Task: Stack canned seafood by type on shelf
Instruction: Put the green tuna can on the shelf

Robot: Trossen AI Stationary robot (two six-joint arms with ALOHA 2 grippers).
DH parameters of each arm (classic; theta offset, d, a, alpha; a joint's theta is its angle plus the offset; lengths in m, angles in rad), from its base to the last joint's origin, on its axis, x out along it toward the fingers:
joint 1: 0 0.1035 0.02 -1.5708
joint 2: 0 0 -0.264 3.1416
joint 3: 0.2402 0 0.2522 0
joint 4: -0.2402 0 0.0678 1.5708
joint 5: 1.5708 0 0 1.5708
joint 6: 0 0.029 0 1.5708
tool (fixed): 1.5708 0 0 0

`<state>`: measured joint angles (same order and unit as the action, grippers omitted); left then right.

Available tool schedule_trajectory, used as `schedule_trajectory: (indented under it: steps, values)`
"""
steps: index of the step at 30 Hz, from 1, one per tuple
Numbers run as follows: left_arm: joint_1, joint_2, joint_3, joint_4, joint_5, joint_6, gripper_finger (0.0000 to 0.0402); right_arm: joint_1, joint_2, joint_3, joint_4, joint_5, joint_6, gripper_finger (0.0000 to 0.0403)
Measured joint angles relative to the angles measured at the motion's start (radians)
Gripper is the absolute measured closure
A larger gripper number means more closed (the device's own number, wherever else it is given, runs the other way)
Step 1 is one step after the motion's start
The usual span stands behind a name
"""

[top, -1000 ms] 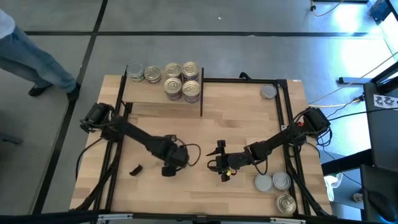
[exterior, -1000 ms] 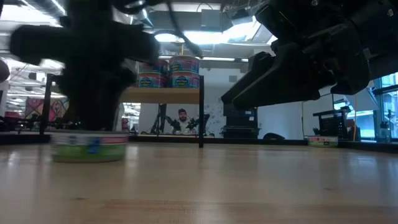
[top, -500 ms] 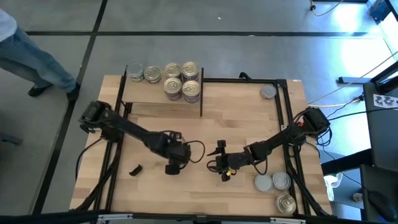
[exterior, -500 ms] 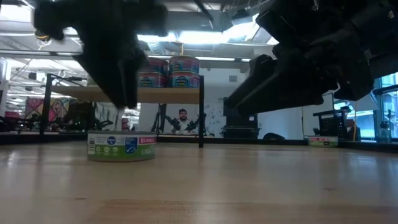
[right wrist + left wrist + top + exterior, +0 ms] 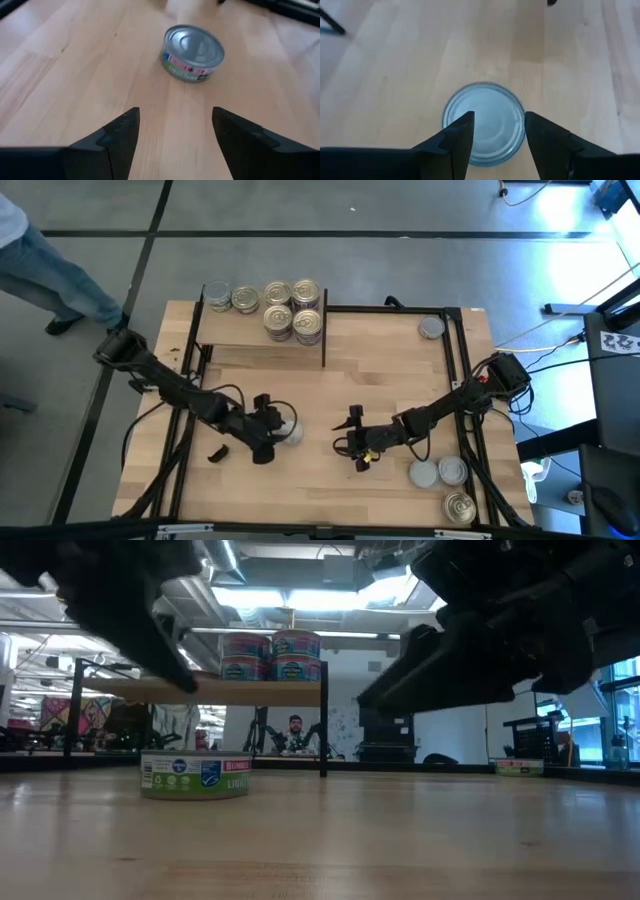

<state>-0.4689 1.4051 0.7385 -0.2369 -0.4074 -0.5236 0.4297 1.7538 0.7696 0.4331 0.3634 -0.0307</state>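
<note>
Tin point(image 5: 288, 429) with plain silver top and green label sits flat on the tabletop point(image 5: 400, 370), centre-left of the high frame. Left gripper point(image 5: 268, 432) is right at it, tilted, fingers point(image 5: 457, 137) parted and empty, tips over the tin's lid in the left wrist view, no grasp. Right gripper point(image 5: 354, 438) hovers at centre, spread open, nothing held, tin ahead of it. Shelf point(image 5: 262, 347) upper left of the frame carries tins point(image 5: 294, 311), some stacked two high. Lone tin point(image 5: 432, 328) upper right on the table; three more tins point(image 5: 440, 473) lower right. Small black object point(image 5: 216, 452) lower left on the table.
</note>
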Motion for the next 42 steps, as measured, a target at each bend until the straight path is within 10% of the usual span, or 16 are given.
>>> schedule_trajectory:
  steps: [13,42]
  values:
    - [0.099,-0.006,-0.066,0.094,0.005,-0.005,0.0128,0.0,0.0,0.0,0.039,0.003,-0.001,0.0155]
    - [0.028,0.038,-0.286,0.641,-0.028,0.122,0.013,0.002,0.0,0.0,0.07,0.0,-0.001,0.0155]
